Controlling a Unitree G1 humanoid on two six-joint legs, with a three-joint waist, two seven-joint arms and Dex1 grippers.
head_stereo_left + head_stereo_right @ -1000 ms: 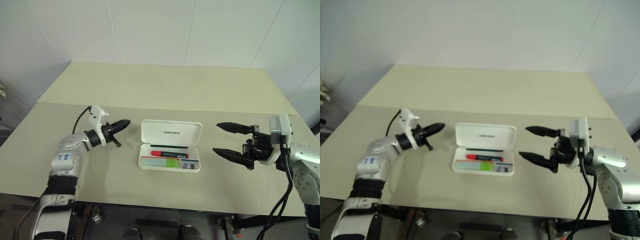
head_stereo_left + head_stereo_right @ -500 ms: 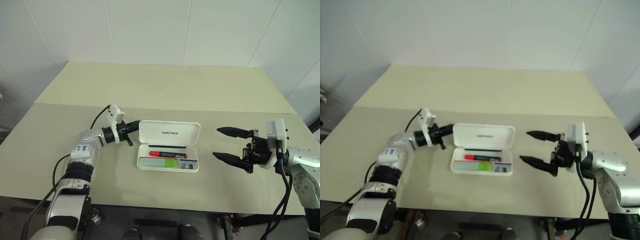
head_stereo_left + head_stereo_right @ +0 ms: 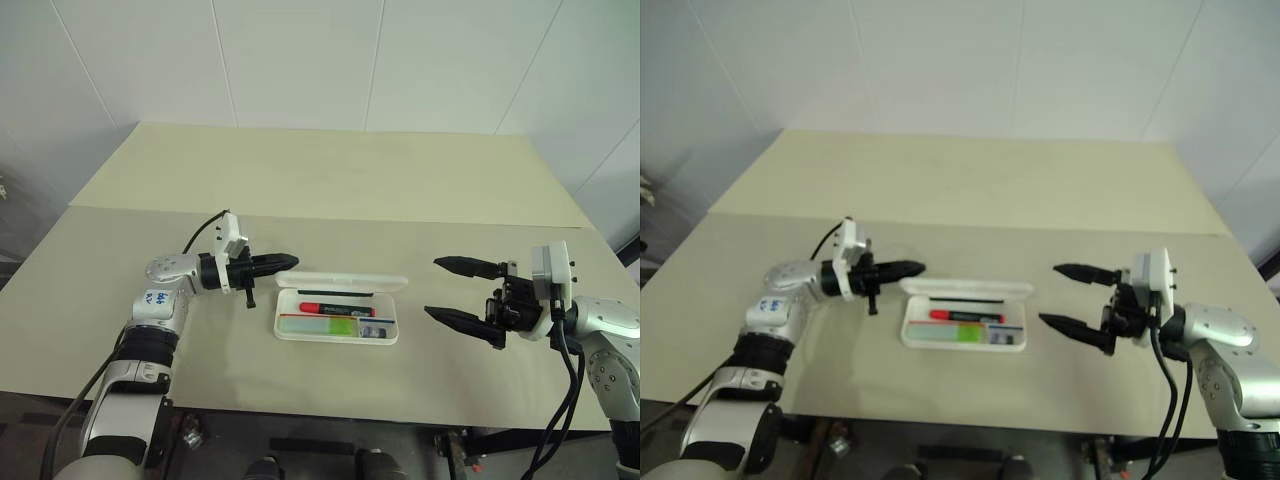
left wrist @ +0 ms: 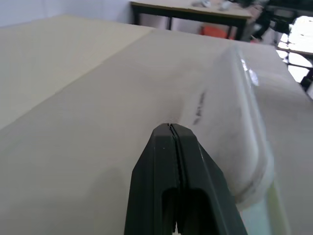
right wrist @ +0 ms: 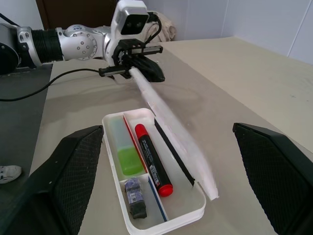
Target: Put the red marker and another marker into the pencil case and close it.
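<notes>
The left arm reaches forward and bends in at the wrist, so the left hand (image 3: pixel 283 262) lies level and points across toward the robot's right. Its two black fingers (image 4: pixel 181 166) are pressed flat together, tips meeting in a single point. The right arm is held out to the side with the elbow low, and the right hand (image 3: pixel 446 290) points level toward the left. Its fingers (image 3: pixel 460 321) are spread wide apart, one above the other, with nothing between them.

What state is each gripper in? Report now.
Left gripper: shut, empty, pressing the pencil case lid.
Right gripper: open, empty.
</notes>
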